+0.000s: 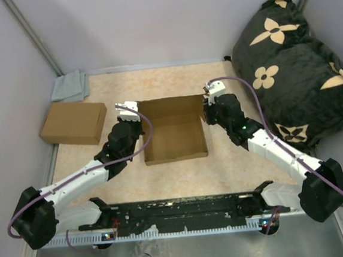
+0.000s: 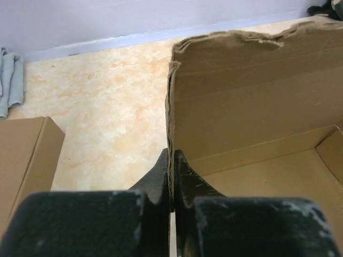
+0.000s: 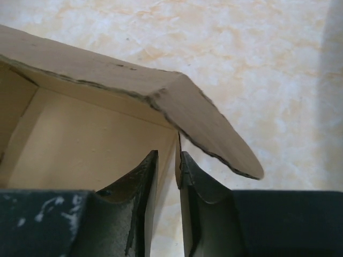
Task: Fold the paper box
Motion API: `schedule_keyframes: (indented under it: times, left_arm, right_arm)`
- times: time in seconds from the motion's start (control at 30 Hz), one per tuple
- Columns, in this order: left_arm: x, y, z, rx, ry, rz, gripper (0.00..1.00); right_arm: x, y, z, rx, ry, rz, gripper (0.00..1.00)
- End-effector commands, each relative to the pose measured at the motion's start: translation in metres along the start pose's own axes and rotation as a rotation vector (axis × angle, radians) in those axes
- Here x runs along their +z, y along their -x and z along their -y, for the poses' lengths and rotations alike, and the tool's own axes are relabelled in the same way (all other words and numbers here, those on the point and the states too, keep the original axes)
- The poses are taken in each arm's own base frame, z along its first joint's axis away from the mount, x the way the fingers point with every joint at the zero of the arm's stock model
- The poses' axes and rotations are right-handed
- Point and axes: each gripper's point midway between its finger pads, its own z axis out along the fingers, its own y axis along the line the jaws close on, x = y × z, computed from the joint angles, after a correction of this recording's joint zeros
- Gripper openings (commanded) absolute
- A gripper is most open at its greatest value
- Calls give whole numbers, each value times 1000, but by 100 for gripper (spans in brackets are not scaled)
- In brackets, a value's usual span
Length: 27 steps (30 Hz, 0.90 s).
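Inspection finds no legible text, label, brand name or number on any surface in view. The black fabric cushion at the far right edge of the table bears cream flower-shaped motifs only, without letters.

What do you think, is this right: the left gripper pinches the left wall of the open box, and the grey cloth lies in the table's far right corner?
Not quite: the top view shows the cloth in the far left corner. The left gripper does pinch the left wall of the box.
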Motion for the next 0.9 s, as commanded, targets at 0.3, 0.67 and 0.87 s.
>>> schedule_keyframes:
  times: [0.3,0.67,0.87]
  left_arm:
    - [-4,34,33,-154,-152,1,6]
    - [3,23,37,-128,-143,-41,8]
    - [-6,6,40,-180,-170,-88,18]
  right_arm:
    - [-5,38,-30,117,145,67,19]
    - [9,37,-28,114,114,29,19]
    - [-3,17,-21,101,95,5,20]
